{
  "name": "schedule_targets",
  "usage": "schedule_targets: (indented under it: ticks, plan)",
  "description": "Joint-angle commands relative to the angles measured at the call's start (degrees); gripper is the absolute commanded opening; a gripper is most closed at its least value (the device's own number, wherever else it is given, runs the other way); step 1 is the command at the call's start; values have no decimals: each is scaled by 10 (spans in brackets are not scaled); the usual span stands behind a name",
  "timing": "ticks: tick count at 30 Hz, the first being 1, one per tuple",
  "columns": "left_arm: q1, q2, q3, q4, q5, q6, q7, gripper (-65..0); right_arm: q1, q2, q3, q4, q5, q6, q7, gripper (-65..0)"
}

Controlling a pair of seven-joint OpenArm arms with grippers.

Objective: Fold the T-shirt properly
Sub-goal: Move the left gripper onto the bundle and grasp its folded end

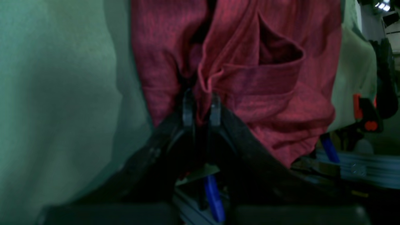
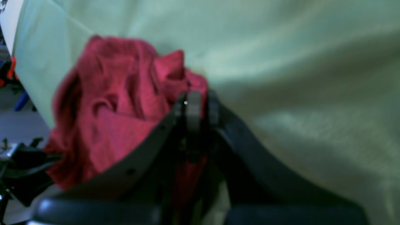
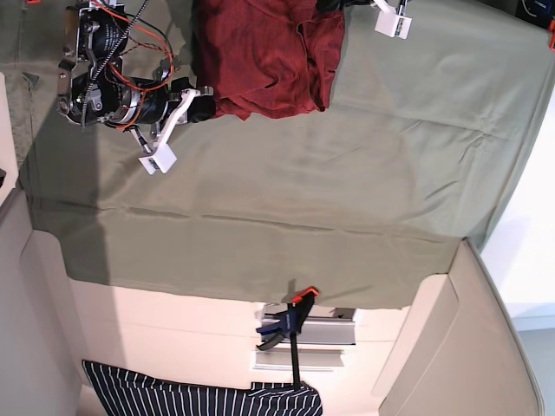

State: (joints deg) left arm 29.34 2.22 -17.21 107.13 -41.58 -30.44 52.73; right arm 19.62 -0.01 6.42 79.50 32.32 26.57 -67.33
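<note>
Now left tool (image 1: 201,107), right tool (image 2: 201,104) clamp T-shirt (image 3: 260,61) edges; green cloth (image 3: 364,173) bare beyond.

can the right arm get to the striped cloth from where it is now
Probably not. The right hand is shut on the red shirt at one end of the table, while the striped cloth lies at the opposite end, past the green sheet and the clamp.
</note>
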Motion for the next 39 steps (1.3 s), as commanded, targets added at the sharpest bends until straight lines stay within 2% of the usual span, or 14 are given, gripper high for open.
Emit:
schedule_targets:
  ticks: [1, 16, 20, 24, 29, 36, 39]
  plan:
    - [0, -2, -1, 10, 1, -2, -4, -650, 14, 0, 0, 16, 11, 7, 8, -650]
    - [0, -24, -1, 10, 21, -2, -4, -650, -35, 5, 0, 39, -3, 7, 11, -650]
    - [-4, -27, -1, 10, 26, 9, -4, -650, -55, 5, 0, 57, -3, 7, 11, -650]
    - [-22, -28, -1, 10, 46, 9, -5, -650, -81, 12, 0, 77, -4, 7, 13, -650]
    - [-38, -55, 0, 9, 46, 13, -6, -650, -110, 14, 0, 96, -4, 7, 16, -650]
    - [-44, -124, 0, 9, 57, 23, -13, -650, -144, 14, 0, 124, -3, 7, 18, -650]
    - [-46, -155, 0, 7, 35, 24, -13, -650, -158, 14, 0, 134, -1, 6, 18, -650]
